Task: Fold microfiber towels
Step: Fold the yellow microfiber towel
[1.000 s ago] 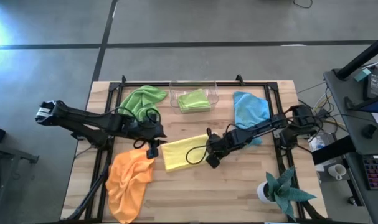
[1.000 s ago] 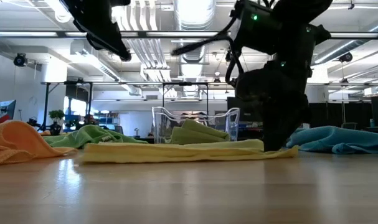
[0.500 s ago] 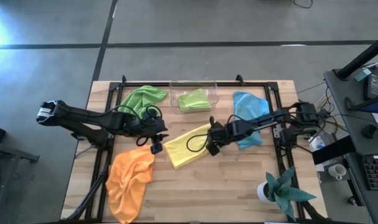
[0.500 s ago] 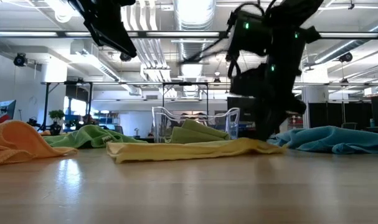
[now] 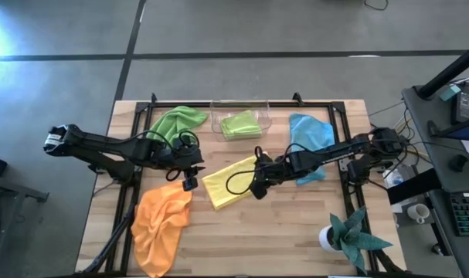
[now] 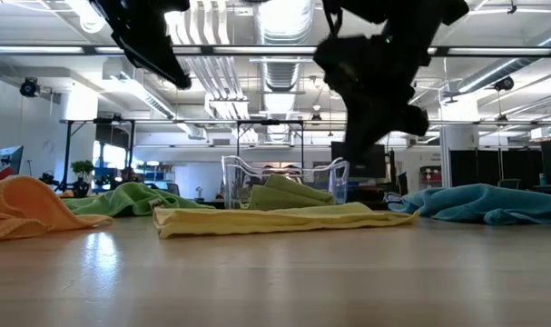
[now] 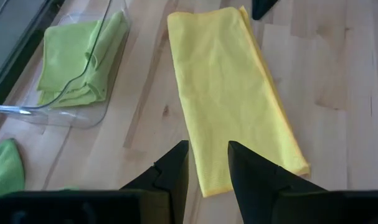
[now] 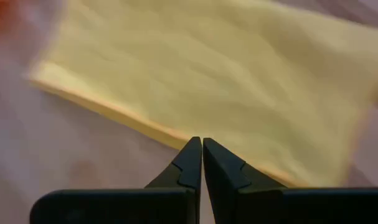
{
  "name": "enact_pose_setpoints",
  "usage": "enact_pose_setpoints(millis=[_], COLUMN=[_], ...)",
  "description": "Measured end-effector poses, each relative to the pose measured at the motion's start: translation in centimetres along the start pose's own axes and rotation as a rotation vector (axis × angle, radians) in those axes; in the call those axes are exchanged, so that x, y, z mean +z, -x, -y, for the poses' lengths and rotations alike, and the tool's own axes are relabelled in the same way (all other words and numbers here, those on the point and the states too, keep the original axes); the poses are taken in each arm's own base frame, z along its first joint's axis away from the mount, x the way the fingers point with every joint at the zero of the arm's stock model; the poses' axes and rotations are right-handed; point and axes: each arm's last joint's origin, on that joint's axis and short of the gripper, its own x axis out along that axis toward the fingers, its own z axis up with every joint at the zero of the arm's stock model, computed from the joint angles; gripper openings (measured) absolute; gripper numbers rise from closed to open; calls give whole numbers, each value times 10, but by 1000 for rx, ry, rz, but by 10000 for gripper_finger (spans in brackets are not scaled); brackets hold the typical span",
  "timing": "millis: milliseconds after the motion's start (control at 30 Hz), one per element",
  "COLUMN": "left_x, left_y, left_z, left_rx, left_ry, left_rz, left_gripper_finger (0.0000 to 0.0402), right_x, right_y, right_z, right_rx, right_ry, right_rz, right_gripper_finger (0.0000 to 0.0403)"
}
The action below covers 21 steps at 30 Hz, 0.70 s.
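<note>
The yellow towel lies folded into a long strip, flat on the table's middle and slanting toward the far right; it also shows in the low view. My right gripper is shut and empty, raised above the strip's right long edge. My left gripper is open and empty, raised off the table just left of the strip's near left end. An orange towel, a crumpled lime green towel and a light blue towel lie on the table.
A clear container at the far middle holds a folded lime green towel. A teal spiky plant in a white pot stands at the near right corner. The orange towel reaches the near left edge.
My right gripper dragged the yellow towel's right end toward the far edge, turning the strip to a slant. It has then risen clear of the towel and come back toward the near edge. The towel lies flat. My left gripper has stayed about where it was.
</note>
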Motion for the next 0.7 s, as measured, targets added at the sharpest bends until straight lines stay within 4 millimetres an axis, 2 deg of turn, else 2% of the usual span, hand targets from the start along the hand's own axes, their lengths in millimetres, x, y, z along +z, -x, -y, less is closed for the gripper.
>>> enact_pose_setpoints(millis=[100, 167, 400, 567, 700], left_x=[-2, -3, -6, -6, -7], left_y=[3, 5, 8, 8, 8], left_z=[-1, -2, -2, -3, -3], left_rx=[-5, -6, -40, -40, -41], left_ry=[-3, -3, 0, 1, 0], left_rz=[-11, -10, -19, -17, -17], left_gripper_finger=[97, 97, 97, 97, 97], right_x=[-7, -7, 14, 23, 29], right_y=[-10, -12, -6, -27, -43], right_z=[7, 6, -41, -60, -84], right_rx=[-121, -121, 211, 235, 265], right_ry=[-6, -10, 21, 9, 42], right_rz=[-77, -83, 153, 172, 156], right_gripper_finger=[13, 13, 13, 13, 13])
